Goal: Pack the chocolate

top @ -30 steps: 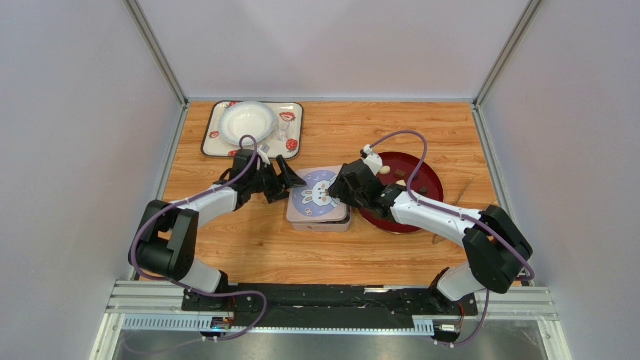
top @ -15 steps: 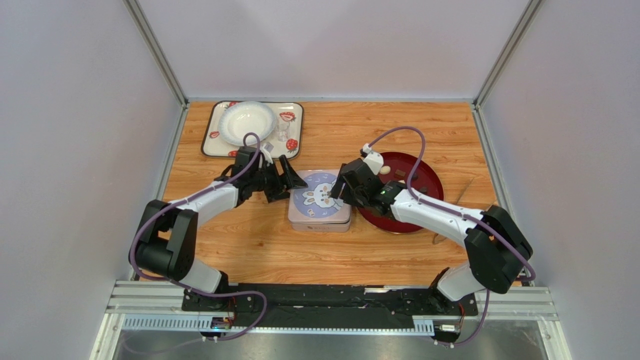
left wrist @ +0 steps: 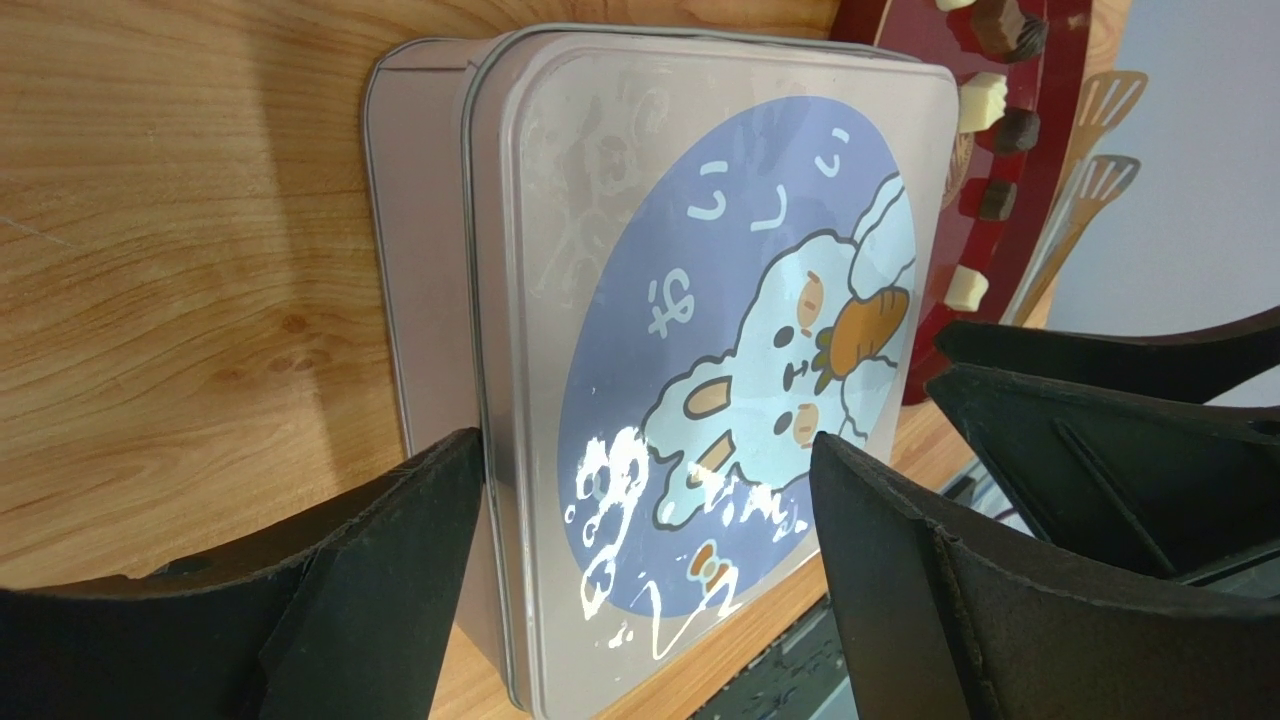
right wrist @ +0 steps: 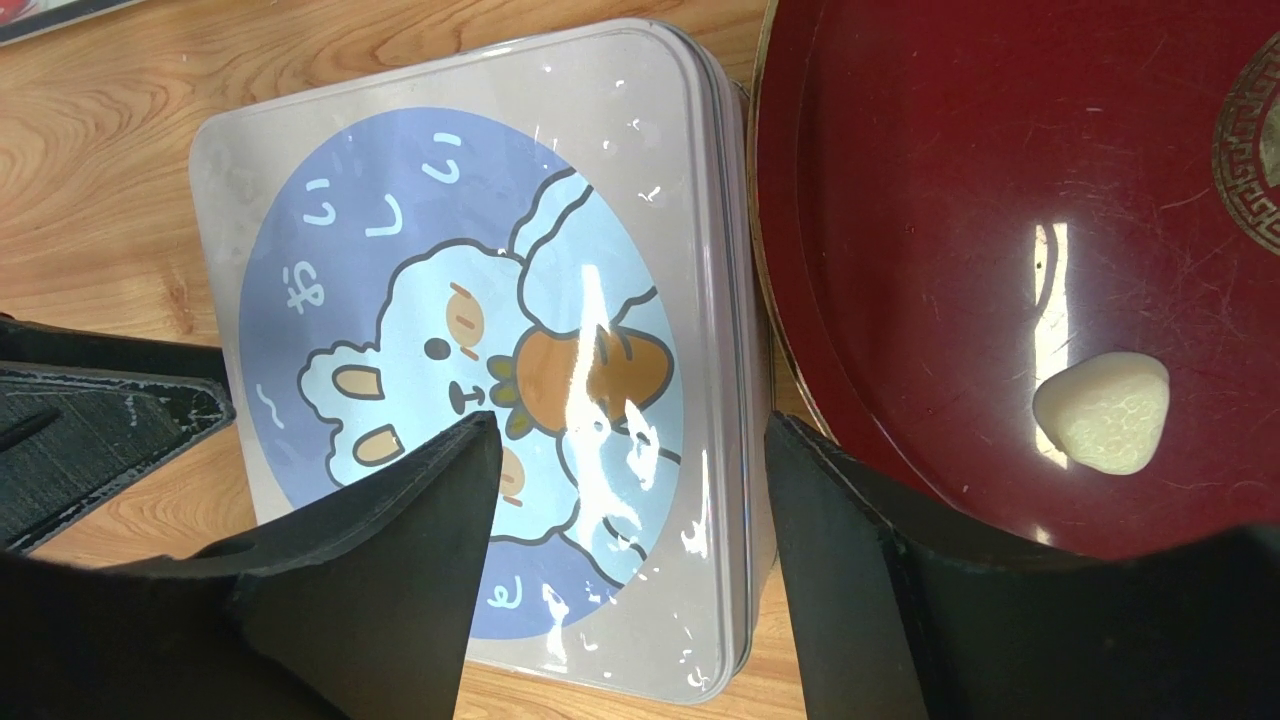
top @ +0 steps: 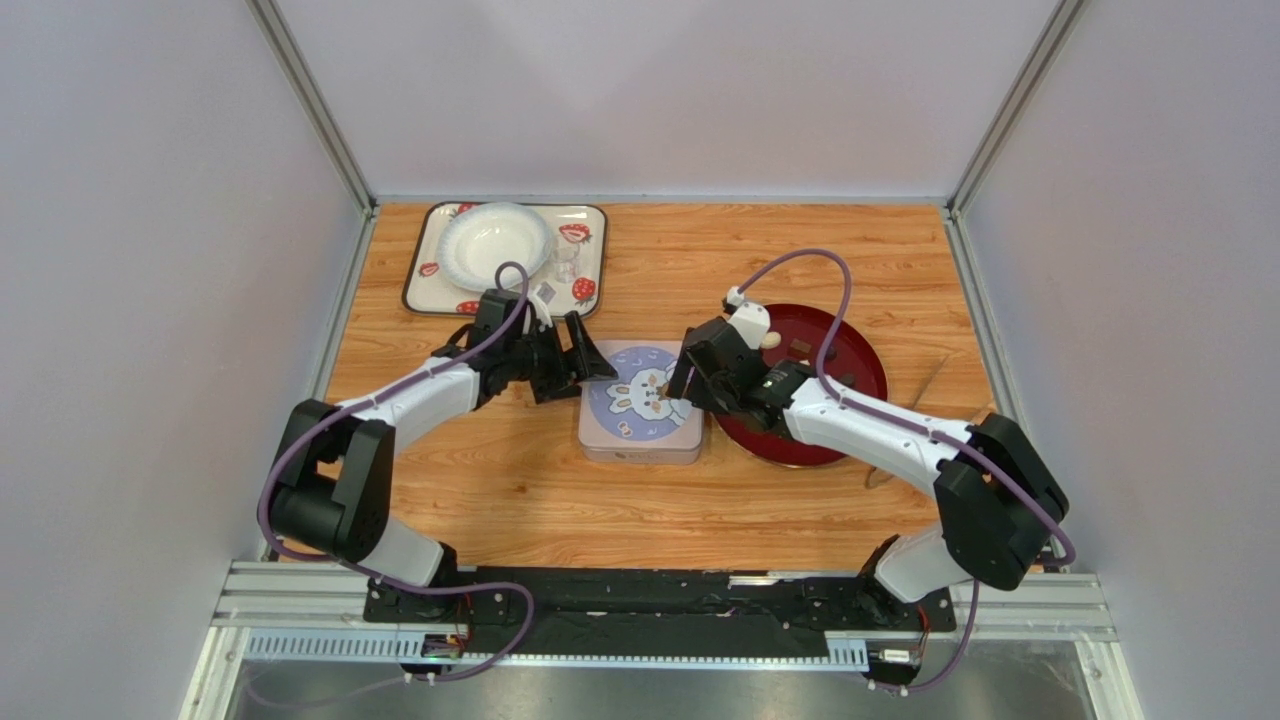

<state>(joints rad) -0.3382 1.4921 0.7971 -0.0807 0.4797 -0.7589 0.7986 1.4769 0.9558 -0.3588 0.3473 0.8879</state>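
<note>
- A white rectangular tray with red prints (top: 589, 225) sat at the far left corner of the wooden bench (top: 496, 480), carrying a white paper plate (top: 493, 245).
- The left pincer (left wrist: 646, 480) was spread wide apart and held nothing. It lay low at the far left corner of the tin, and its wrist camera looked across the lid between the two fingers. Whether it touched the metal could not be told.
- The pale square metal tin with a blue rabbit picture on its lid (top: 642, 402) stood mid-bench with the lid on.
- The right pincer (right wrist: 628, 443) hovered over the right part of that lid, gaping and empty.
- The dark red round plate (top: 857, 360) lay just beside the tin's right edge.
- The chocolate was on that plate, outside the tin: a cream-white rounded piece (right wrist: 1104, 413) lay alone in the front left part, and further dark brown and white pieces (left wrist: 999, 30) lay around the middle and in the far part.
</note>
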